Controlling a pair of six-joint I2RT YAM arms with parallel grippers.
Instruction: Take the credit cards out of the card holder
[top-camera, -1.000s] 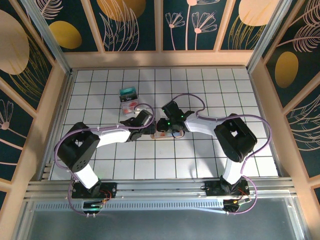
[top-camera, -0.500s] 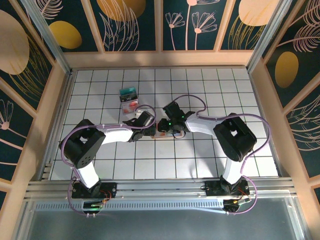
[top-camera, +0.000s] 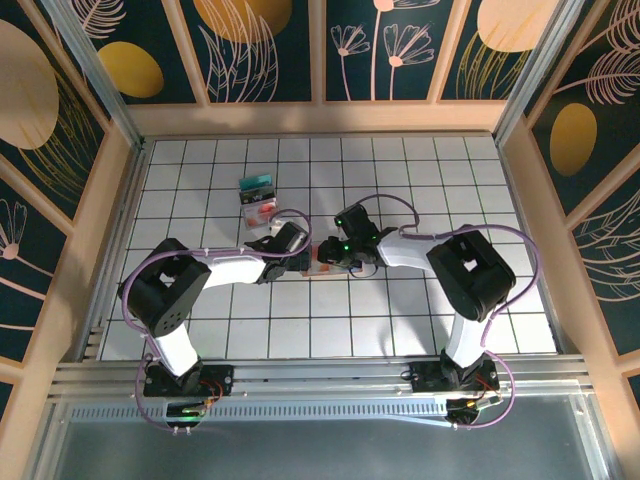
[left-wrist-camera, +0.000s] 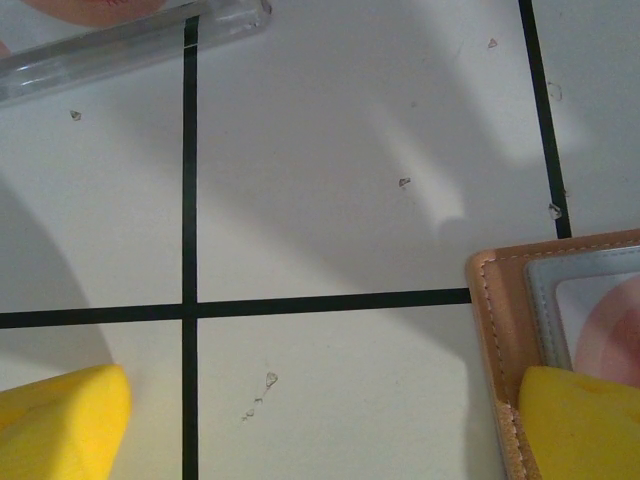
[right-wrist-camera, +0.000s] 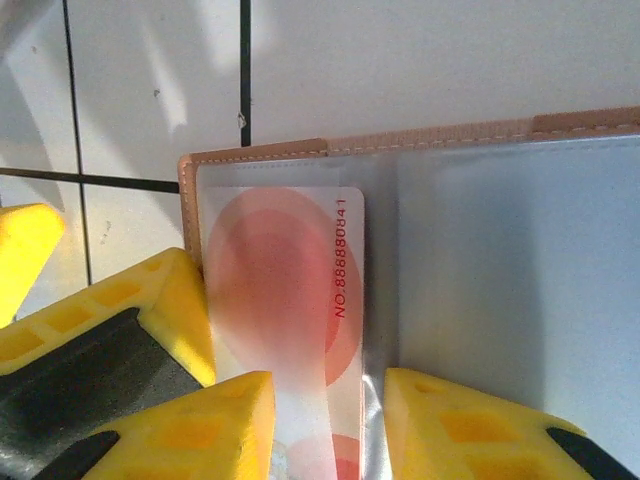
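With arms barely shifted, the credit card (right-wrist-camera: 285, 290) remains sleeved in the card holder (right-wrist-camera: 520, 300), straddled by half-closed right fingers (right-wrist-camera: 225, 425), grip unconfirmed; left fingers (left-wrist-camera: 60, 420) gape empty.

The tiled surface (top-camera: 400, 310) is viewed from high above its near edge, looking steeply down. The left wrist view is taken close to the tiles, facing down, with a corner of the card holder (left-wrist-camera: 495, 330) caught at lower right. The right wrist view is taken equally close over the holder's open inside. That holder is seen in all three.
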